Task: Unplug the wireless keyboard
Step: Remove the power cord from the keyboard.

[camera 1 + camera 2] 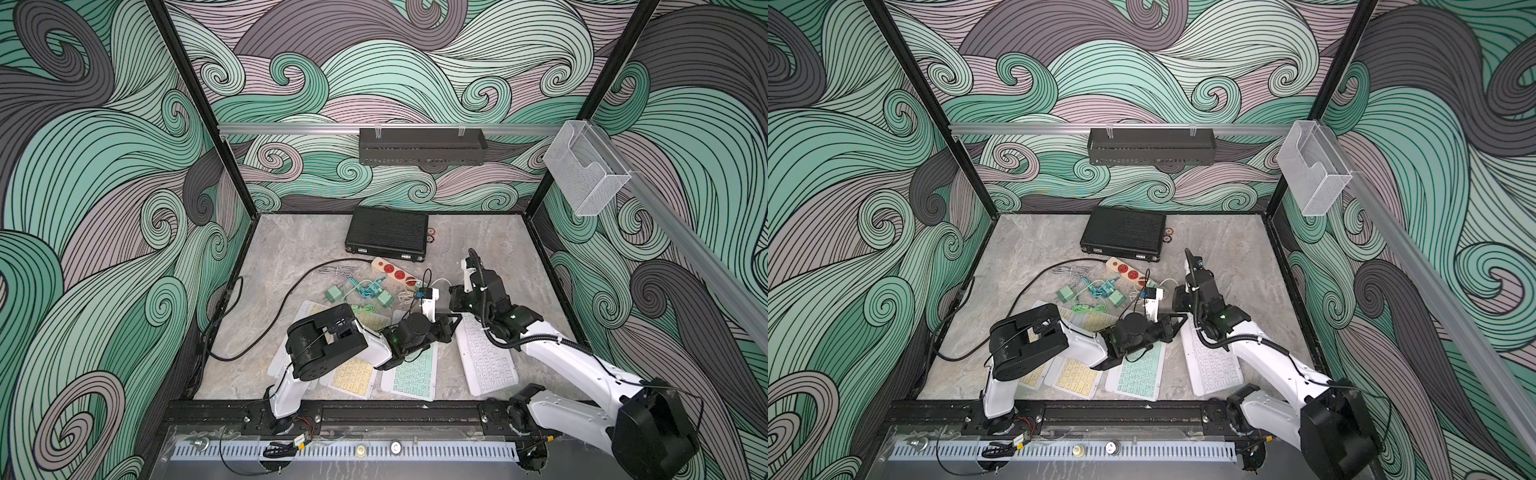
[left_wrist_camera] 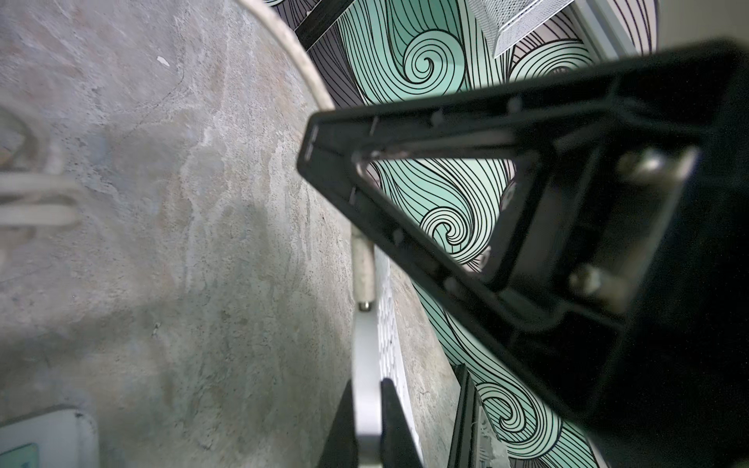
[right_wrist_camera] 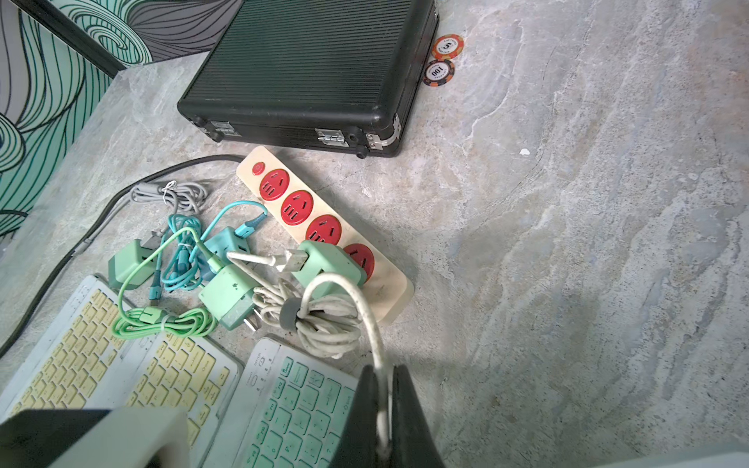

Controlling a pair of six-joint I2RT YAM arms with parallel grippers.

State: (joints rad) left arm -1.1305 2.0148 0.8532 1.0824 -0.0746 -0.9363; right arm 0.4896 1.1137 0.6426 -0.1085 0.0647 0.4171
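Note:
The white wireless keyboard (image 1: 486, 361) lies at the right of the table, seen in both top views (image 1: 1212, 365). My left gripper (image 1: 457, 320) is shut on its far edge; the left wrist view shows the jaws (image 2: 367, 385) pinching the white keyboard rim (image 2: 364, 356). A white cable plug (image 2: 362, 263) sits against that same rim with its metal tip showing. My right gripper (image 1: 452, 306) is shut on the white cable (image 3: 364, 308), just above the plug, as the right wrist view (image 3: 383, 370) shows. The cable runs to a green charger (image 3: 328, 263) on the power strip (image 3: 324, 227).
A green keyboard (image 1: 413, 374) and yellow keyboards (image 1: 353, 376) lie left of the white one. Loose green chargers and coiled cables (image 1: 365, 291) clutter the middle. A black case (image 1: 388, 235) and two poker chips (image 3: 441, 60) sit at the back. A black power cord (image 1: 266, 332) loops left.

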